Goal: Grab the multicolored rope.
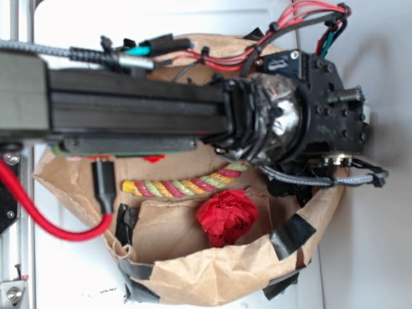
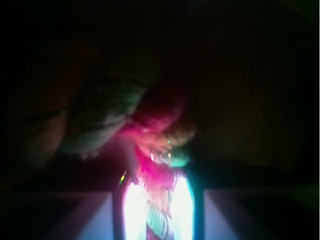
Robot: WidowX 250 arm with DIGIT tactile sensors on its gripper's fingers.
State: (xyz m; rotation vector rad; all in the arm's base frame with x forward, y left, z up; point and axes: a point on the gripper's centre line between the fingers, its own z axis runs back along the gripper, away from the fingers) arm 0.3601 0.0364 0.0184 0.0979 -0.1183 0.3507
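Note:
The multicolored rope [image 1: 183, 187], twisted from red, yellow and light green strands, lies across the floor of a brown paper bag [image 1: 212, 273]. Its right end runs under the arm's black wrist [image 1: 283, 122], which hides the fingers in the exterior view. In the dark wrist view my gripper [image 2: 159, 205] has the rope [image 2: 150, 112] filling the gap between its two brightly lit fingers [image 2: 131, 210]. The jaws stand close against the rope on both sides. Beyond the fingertips the rope bunches into a thick pink and green twist.
A red ball of cloth [image 1: 226, 215] sits in the bag just below the rope. Black tape [image 1: 293, 235] patches the bag's crumpled walls. A red cable [image 1: 45, 215] loops at the left by a metal rail [image 1: 14, 257]. The bag stands on a white surface [image 1: 373, 257].

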